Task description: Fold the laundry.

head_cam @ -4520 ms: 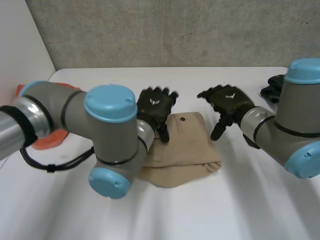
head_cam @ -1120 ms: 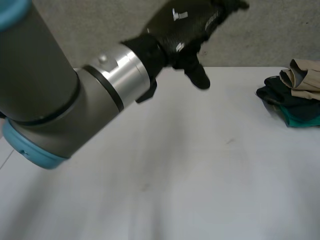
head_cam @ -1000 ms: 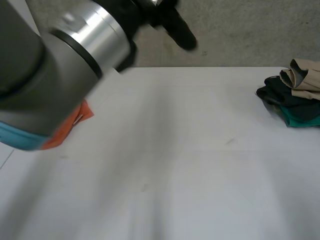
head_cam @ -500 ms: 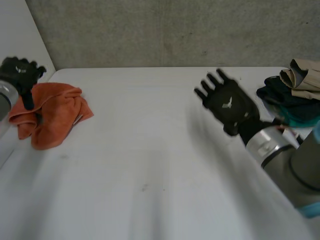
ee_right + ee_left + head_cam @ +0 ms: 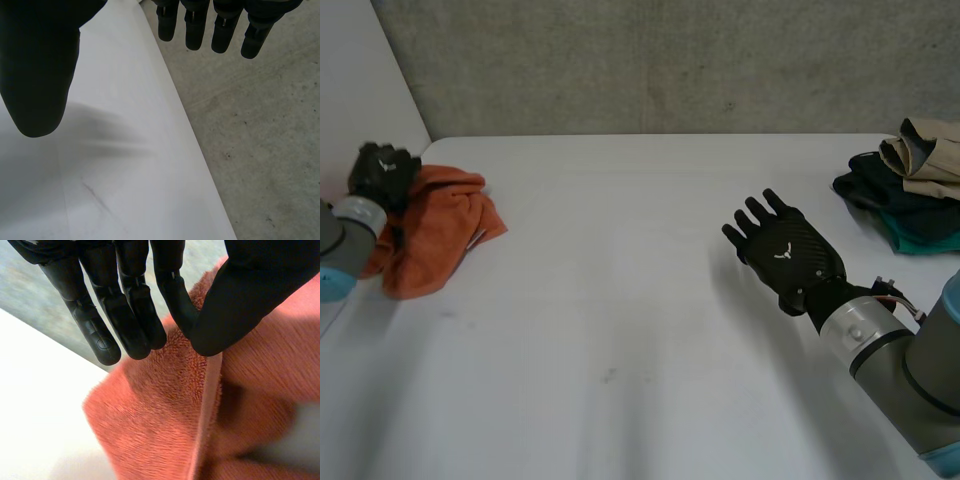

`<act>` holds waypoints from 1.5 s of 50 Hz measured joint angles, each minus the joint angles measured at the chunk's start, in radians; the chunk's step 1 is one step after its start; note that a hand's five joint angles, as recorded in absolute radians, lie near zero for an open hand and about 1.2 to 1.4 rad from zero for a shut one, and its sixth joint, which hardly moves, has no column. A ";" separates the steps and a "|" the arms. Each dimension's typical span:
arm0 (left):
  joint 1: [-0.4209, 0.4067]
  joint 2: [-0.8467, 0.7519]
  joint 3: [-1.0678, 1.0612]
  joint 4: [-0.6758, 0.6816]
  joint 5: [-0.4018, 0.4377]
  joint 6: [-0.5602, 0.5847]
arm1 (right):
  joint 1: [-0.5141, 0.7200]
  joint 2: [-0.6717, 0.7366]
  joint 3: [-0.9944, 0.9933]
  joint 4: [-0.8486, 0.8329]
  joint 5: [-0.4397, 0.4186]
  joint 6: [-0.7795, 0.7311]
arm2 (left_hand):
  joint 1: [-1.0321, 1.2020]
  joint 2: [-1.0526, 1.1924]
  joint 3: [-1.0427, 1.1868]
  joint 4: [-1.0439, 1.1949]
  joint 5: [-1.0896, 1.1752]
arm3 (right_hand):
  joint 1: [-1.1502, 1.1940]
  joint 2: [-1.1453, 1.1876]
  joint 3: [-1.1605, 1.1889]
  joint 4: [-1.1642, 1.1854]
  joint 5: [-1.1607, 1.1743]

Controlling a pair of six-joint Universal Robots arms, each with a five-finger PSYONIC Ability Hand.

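A crumpled orange towel lies at the table's far left, near the wall. My left hand sits on the towel's far left part. In the left wrist view, the thumb and one finger pinch a raised fold of the orange towel, while the other fingers hang straight beside it. My right hand hovers over the table right of centre, palm facing away, fingers spread and straight. Nothing is between the right hand's thumb and its fingers.
A stack of folded clothes, beige on dark and teal, stands at the back right corner. The white table stretches bare between the hands. A grey wall runs behind it, and a white panel stands at the left.
My left arm swung from mid-table to the far left, and its hand has closed on the orange towel. My right hand ended up close to where it started.
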 measured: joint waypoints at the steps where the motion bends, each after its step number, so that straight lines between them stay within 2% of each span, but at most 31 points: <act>1: -0.006 0.022 -0.011 0.006 -0.011 -0.019 | -0.002 -0.001 0.001 0.000 0.000 0.000 | 0.000 0.000 0.000 0.000 0.000 | 0.000 0.000 0.000 0.000 0.000; 6: -0.046 0.202 -0.107 0.021 -0.039 -0.161 | -0.015 -0.010 0.005 -0.001 -0.001 0.000 | 0.000 0.001 0.001 0.000 0.000 | 0.000 0.000 0.000 0.000 0.000; 11: -0.123 0.412 -0.201 0.018 -0.030 -0.363 | -0.029 -0.012 0.005 -0.003 -0.002 0.000 | 0.000 0.003 0.004 0.003 0.000 | 0.000 0.000 0.000 0.000 0.000; 16: -0.246 0.640 -0.291 0.015 -0.019 -0.568 | -0.046 -0.012 0.005 -0.004 -0.002 0.000 | 0.000 0.003 0.005 0.004 0.005 | 0.000 0.000 0.000 0.000 0.000; 21: -0.368 0.789 -0.347 0.019 -0.017 -0.697 | -0.065 -0.014 0.004 -0.004 0.000 0.002 | 0.000 0.003 0.005 0.004 0.005 | 0.000 0.000 0.000 0.000 0.000; 25: -0.475 0.809 -0.366 0.018 -0.022 -0.748 | -0.082 -0.021 0.000 -0.004 0.010 0.011 | 0.000 0.003 0.005 0.004 0.005 | 0.000 0.000 0.000 0.000 0.000; 30: -0.654 0.709 -0.367 0.016 -0.032 -0.748 | -0.109 -0.037 -0.009 -0.001 0.029 0.064 | -0.028 -0.037 -0.034 -0.038 -0.018 | 0.000 0.000 0.000 0.000 0.000; 31: -0.675 0.686 -0.366 0.016 -0.036 -0.738 | -0.112 -0.039 -0.011 -0.001 0.030 0.075 | -0.110 -0.134 -0.112 -0.119 -0.087 | 0.000 0.000 0.000 0.000 0.000; 32: -0.689 0.662 -0.364 0.015 -0.042 -0.727 | -0.115 -0.040 -0.012 0.000 0.031 0.085 | -0.290 -0.298 -0.289 -0.299 -0.263 | 0.000 0.000 0.000 0.000 0.000; 33: -0.700 0.635 -0.362 0.014 -0.050 -0.710 | -0.118 -0.041 -0.013 0.000 0.032 0.095 | -0.364 -0.361 -0.331 -0.342 -0.305 | 0.000 0.000 0.000 0.000 0.000; 34: -0.704 0.613 -0.360 0.013 -0.060 -0.693 | -0.120 -0.042 -0.014 0.000 0.033 0.105 | -0.615 -0.584 -0.554 -0.570 -0.534 | 0.000 0.000 0.000 0.000 0.000; 35: -0.702 0.588 -0.359 0.010 -0.074 -0.669 | -0.122 -0.043 -0.015 0.000 0.033 0.115 | -0.745 -0.720 -0.709 -0.717 -0.682 | 0.000 0.000 0.000 0.000 0.000; 40: -0.615 0.506 -0.349 -0.023 -0.187 -0.495 | -0.123 -0.043 -0.017 0.000 0.031 0.136 | -0.895 -0.923 -0.918 -0.934 -0.903 | 0.000 0.000 0.000 0.000 0.000; 44: -0.491 0.435 -0.332 -0.053 -0.278 -0.297 | -0.121 -0.042 -0.017 0.000 0.027 0.138 | -0.907 -0.945 -0.932 -0.954 -0.918 | 0.000 0.000 0.000 0.000 0.000; 47: -0.392 0.369 -0.311 -0.062 -0.309 -0.148 | -0.120 -0.040 -0.017 0.000 0.026 0.136 | -0.907 -0.948 -0.932 -0.954 -0.918 | 0.000 0.000 0.000 0.000 0.000; 51: -0.263 0.254 -0.261 -0.064 -0.304 0.044 | -0.119 -0.036 -0.016 0.000 0.025 0.134 | -0.907 -0.953 -0.935 -0.958 -0.924 | 0.000 0.000 0.000 0.000 0.000; 56: -0.154 0.110 -0.175 -0.060 -0.208 0.170 | -0.116 -0.030 -0.013 0.000 0.026 0.133 | -0.928 -0.970 -0.955 -0.975 -0.930 | 0.000 0.000 0.000 0.000 0.000; 58: -0.128 0.063 -0.140 -0.058 -0.148 0.189 | -0.114 -0.029 -0.011 0.000 0.028 0.132 | -0.928 -0.970 -0.955 -0.975 -0.930 | 0.000 0.000 0.000 0.000 0.000; 59: -0.128 0.063 -0.140 -0.058 -0.148 0.189 | -0.114 -0.029 -0.011 0.000 0.028 0.132 | -0.928 -0.970 -0.955 -0.975 -0.930 | 0.000 0.000 0.000 0.000 0.000; 60: -0.108 0.023 -0.103 -0.056 -0.081 0.195 | -0.113 -0.028 -0.010 0.000 0.030 0.131 | -0.928 -0.970 -0.955 -0.975 -0.930 | 0.000 0.000 0.000 0.000 0.000; 61: -0.102 0.009 -0.089 -0.055 -0.053 0.194 | -0.112 -0.028 -0.009 0.000 0.031 0.131 | -0.928 -0.970 -0.955 -0.975 -0.930 | 0.000 0.000 0.000 0.000 0.000; 62: -0.097 -0.003 -0.075 -0.054 -0.028 0.191 | -0.112 -0.028 -0.009 0.000 0.031 0.130 | -0.843 -0.883 -0.888 -0.903 -0.859 | 0.000 0.000 0.000 0.000 0.000; 63: -0.093 -0.014 -0.062 -0.053 -0.003 0.186 | -0.111 -0.028 -0.008 0.000 0.033 0.130 | -0.585 -0.653 -0.666 -0.679 -0.650 | 0.000 0.000 0.000 0.000 0.000; 64: -0.092 -0.021 -0.053 -0.052 0.012 0.181 | -0.111 -0.028 -0.008 0.000 0.033 0.130 | -0.585 -0.653 -0.666 -0.679 -0.650 | 0.000 0.000 0.000 0.000 0.000; 65: -0.091 -0.028 -0.042 -0.049 0.030 0.170 | -0.110 -0.028 -0.007 0.000 0.034 0.129 | -0.287 -0.366 -0.382 -0.393 -0.391 | 0.000 0.000 0.000 0.000 0.000; 66: -0.092 -0.032 -0.033 -0.046 0.043 0.155 | -0.110 -0.028 -0.006 0.000 0.035 0.129 | -0.177 -0.236 -0.234 -0.260 -0.274 | 0.000 0.000 0.000 0.000 0.000; 67: -0.094 -0.031 -0.029 -0.042 0.050 0.140 | -0.109 -0.028 -0.005 0.000 0.035 0.129 | -0.177 -0.236 -0.234 -0.260 -0.274 | 0.000 0.000 0.000 0.000 0.000; 68: -0.100 -0.023 -0.030 -0.038 0.050 0.119 | -0.109 -0.028 -0.004 0.000 0.036 0.129 | -0.116 -0.039 -0.059 -0.030 -0.093 | 0.000 0.000 0.000 0.000 0.000; 71: -0.131 0.037 -0.058 -0.018 0.033 0.041 | -0.109 -0.027 -0.003 0.000 0.036 0.129 | -0.116 -0.028 -0.048 -0.005 -0.093 | 0.000 0.000 0.000 0.000 0.000; 75: -0.195 0.195 -0.154 0.039 -0.003 -0.101 | -0.108 -0.027 -0.002 0.000 0.036 0.129 | -0.116 -0.026 -0.048 -0.005 -0.093 | 0.000 0.000 0.000 0.000 0.000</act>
